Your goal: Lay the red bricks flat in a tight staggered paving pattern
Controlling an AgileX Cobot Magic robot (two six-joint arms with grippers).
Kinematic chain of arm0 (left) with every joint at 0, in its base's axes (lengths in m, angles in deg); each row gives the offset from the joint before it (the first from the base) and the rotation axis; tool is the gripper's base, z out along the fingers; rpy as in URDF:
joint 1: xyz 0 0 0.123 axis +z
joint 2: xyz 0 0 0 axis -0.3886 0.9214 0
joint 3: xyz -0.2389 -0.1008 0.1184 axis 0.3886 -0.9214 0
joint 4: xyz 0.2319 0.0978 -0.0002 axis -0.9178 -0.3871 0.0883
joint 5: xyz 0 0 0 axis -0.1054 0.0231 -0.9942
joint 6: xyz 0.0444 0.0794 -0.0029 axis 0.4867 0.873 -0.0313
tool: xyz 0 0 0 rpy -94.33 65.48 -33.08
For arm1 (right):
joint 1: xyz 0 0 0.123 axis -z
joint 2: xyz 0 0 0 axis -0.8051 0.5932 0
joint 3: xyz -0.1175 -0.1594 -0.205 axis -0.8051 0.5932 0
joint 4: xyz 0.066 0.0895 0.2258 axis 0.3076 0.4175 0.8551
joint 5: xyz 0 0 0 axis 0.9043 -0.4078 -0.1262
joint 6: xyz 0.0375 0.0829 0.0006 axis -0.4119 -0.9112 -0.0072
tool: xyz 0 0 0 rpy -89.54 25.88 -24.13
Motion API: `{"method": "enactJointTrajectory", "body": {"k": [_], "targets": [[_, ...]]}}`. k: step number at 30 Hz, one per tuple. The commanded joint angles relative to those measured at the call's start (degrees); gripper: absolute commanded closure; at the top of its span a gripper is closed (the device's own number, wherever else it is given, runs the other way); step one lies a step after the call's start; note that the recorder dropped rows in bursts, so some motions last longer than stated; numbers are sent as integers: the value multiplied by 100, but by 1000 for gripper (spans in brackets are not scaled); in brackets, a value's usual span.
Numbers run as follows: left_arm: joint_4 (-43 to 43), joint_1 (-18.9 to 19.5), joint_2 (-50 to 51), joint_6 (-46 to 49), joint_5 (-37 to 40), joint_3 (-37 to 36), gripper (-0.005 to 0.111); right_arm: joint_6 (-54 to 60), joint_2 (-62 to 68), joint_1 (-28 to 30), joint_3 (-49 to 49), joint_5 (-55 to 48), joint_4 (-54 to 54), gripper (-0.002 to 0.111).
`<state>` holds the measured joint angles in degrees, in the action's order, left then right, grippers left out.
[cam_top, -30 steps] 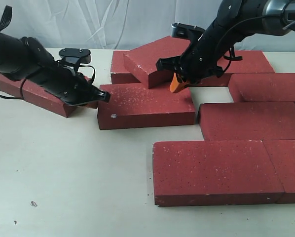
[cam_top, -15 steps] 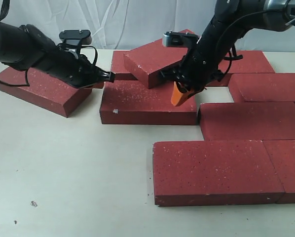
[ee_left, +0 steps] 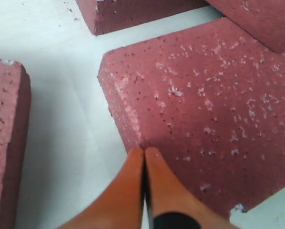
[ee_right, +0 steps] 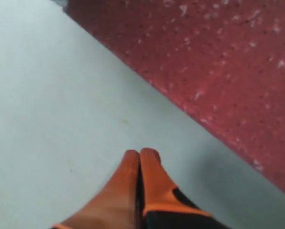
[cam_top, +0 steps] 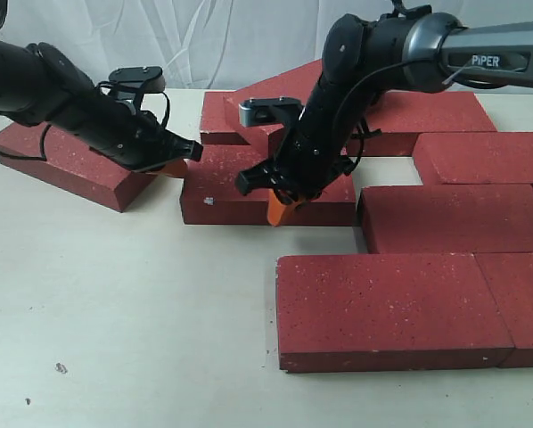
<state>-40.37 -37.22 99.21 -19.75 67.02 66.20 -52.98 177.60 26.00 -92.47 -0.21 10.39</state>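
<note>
Nearest, two dark-red, rough, white-flecked rectangular front bricks (cam_top: 391, 308) lie flat, end to end, on the pale table top (cam_top: 115, 312), forming a finished course. Behind them the second-course brick (cam_top: 454, 217) sits offset so the joints do not line up. The middle brick (cam_top: 240, 183) lies just left of it, a narrow gap away. The right gripper (cam_top: 282, 211), its orange fingers pressed together on nothing, hangs at this brick's near long side over bare table, apparently as a blunt stop or pusher. The left gripper (cam_top: 174, 167), likewise closed and empty, has its tips at the brick's left end, placed, I judge, to shove it rightward and close the gap. Further left a lone brick (cam_top: 66, 165) waits under the left arm. At the back a tilted brick (cam_top: 293, 85) leans over the rear bricks (cam_top: 427, 111), not yet flat.
</note>
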Motion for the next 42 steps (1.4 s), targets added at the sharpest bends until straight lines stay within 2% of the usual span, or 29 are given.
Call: {"method": "enactJointTrajectory", "body": {"k": [1,8,15,26,34,42], "targets": [[163,-15,182,-37,54,21,107,-205,103,11,23,373,-88,109],[399,-15,310,-37,-165,21,107,-452,111,11,23,1044,-98,109],[568,-15,400,-25,-257,21,107,-584,111,11,23,1315,-144,109],[627,-15,400,-25,-911,21,107,-794,111,11,23,1677,-336,109],[627,-15,400,-25,-855,21,107,-794,111,11,23,1613,-284,109],[813,-15,400,-25,-638,21,107,-794,-145,11,23,1374,328,109]]}}
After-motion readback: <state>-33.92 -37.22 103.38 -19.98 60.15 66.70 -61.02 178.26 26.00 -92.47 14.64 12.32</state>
